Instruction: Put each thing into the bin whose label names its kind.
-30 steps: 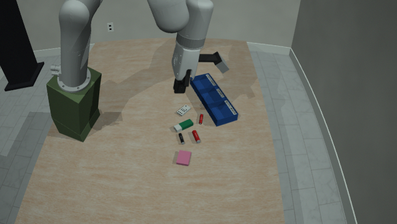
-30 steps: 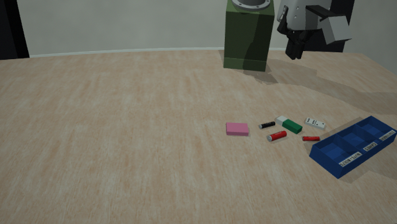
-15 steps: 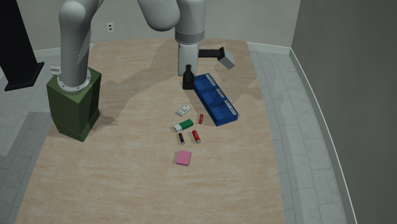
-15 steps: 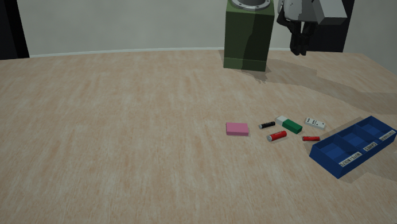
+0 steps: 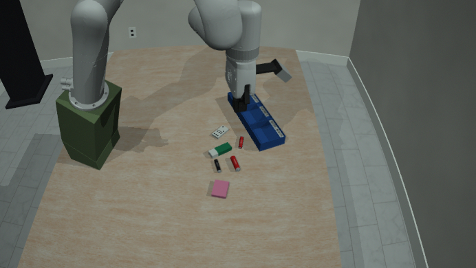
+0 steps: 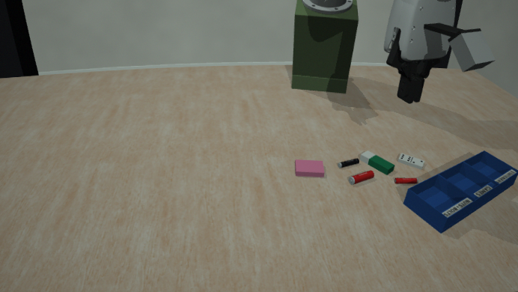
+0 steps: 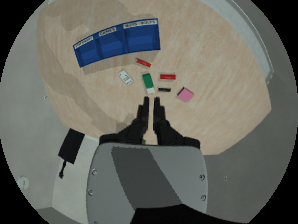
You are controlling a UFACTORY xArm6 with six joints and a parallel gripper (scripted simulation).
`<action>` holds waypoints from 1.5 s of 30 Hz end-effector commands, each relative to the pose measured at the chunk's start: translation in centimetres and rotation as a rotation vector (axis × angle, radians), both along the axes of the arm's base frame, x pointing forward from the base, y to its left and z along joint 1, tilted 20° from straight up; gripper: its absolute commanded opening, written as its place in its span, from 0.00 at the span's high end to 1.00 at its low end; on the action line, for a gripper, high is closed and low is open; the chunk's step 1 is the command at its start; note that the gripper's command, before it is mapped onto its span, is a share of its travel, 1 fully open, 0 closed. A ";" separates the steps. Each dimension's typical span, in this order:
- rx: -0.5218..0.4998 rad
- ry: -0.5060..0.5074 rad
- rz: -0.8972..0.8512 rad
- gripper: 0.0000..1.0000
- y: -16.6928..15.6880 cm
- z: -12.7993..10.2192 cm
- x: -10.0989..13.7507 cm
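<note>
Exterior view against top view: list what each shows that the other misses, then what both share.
Exterior only: the labels on the blue three-compartment bin, partly readable, and all three compartments unobstructed and holding nothing.

Top only: the grey arm's upper links, a white wall outlet, the grey tiled floor and a black stand.

Both: the green pedestal, the slightly open gripper holding nothing, the white domino, green-and-white eraser, pink eraser, black battery and two red batteries.

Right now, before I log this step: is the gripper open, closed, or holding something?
Gripper: slightly open, holding nothing; it hangs in the air above the table.
</note>
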State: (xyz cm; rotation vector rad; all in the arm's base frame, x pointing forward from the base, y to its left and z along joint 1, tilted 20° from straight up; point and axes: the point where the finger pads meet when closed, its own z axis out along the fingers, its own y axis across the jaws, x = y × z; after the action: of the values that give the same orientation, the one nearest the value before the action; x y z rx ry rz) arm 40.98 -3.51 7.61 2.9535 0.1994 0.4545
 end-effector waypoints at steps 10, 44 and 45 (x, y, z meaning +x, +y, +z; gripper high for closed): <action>-0.027 0.003 0.047 0.93 2.1 -5.2 9.5; -0.027 0.003 0.047 0.93 2.3 -11.2 13.9; -0.027 0.003 0.047 0.93 2.3 -11.2 13.9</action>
State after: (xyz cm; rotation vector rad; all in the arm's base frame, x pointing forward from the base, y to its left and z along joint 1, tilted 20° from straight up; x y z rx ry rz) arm 54.61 -1.13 -3.32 2.9310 0.2747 0.4434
